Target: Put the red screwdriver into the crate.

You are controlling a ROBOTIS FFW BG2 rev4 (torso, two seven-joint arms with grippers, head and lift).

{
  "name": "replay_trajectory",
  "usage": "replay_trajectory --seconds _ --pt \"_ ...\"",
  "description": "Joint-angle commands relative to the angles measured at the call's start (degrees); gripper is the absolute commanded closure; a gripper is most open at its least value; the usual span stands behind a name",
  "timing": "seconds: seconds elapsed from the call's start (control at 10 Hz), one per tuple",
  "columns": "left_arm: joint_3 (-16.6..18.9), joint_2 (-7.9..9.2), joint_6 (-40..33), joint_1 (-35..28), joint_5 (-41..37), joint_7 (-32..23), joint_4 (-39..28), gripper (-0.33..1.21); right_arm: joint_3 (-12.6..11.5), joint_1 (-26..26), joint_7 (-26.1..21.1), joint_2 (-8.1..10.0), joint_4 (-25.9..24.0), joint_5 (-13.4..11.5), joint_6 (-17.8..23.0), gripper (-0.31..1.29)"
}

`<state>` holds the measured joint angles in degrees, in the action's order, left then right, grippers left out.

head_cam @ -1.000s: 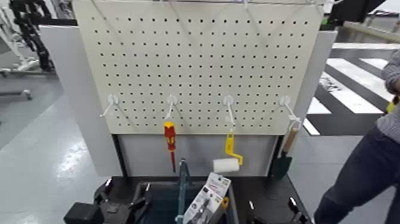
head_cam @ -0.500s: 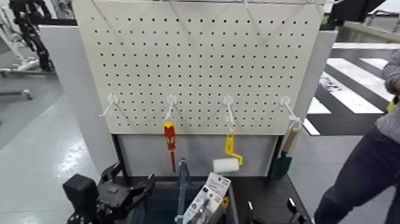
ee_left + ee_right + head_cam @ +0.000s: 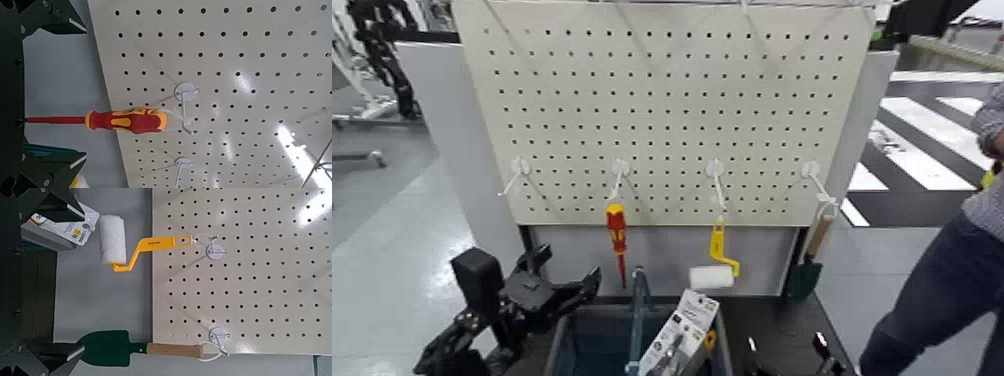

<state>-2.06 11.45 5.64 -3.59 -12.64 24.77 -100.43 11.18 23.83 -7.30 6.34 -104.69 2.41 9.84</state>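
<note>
The red screwdriver [image 3: 617, 240] is hanging from a white hook [image 3: 621, 168] on the pegboard [image 3: 662, 100], shaft pointing down, just above the crate [image 3: 564, 345]. I am holding my left gripper [image 3: 567, 290] up at the crate's left rim, fingers spread apart and gripping nothing, below and to the left of the screwdriver and not touching it. In my left wrist view the screwdriver [image 3: 110, 121] is lying between my 2 parted fingertips [image 3: 66, 19]. My right gripper [image 3: 822, 350] is sitting low beside the crate; its fingers [image 3: 63, 204] are also spread and empty. A paint roller [image 3: 712, 270] and trowel [image 3: 807, 265] are hanging further right. A person [image 3: 952, 270] is standing at the right edge.
</note>
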Motion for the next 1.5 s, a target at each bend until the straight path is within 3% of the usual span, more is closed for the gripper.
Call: replay_trajectory --seconds 0.1,0.6,1.1,1.2,1.4,1.5 --pt "-2.2 2.18 0.9 4.2 -2.0 1.5 2.4 0.16 0.2 -0.2 0.0 0.07 0.2 0.2 0.3 0.14" --pt "-10.0 5.78 1.3 14.7 -7.8 4.9 11.7 0.17 0.3 -0.3 -0.1 0.07 0.5 0.5 0.9 0.14" --pt "-13.9 6.57 0.6 21.5 -10.2 9.7 17.5 0.19 0.4 -0.4 -0.1 -0.01 0.9 0.5 1.3 0.14" --pt "-14.3 6.48 0.7 22.0 -10.4 10.4 18.2 0.28 0.5 -0.4 -0.1 -0.10 0.9 0.5 1.4 0.14" --pt "-14.9 6.13 1.6 22.8 -11.1 11.4 19.1 0.77 0.5 -0.4 -0.1 -0.10 1.0 0.6 1.6 0.14" --pt "-14.9 6.04 2.1 22.7 -11.0 11.6 19.0 0.89 0.5 -0.4 -0.1 -0.10 1.1 0.6 1.7 0.14"
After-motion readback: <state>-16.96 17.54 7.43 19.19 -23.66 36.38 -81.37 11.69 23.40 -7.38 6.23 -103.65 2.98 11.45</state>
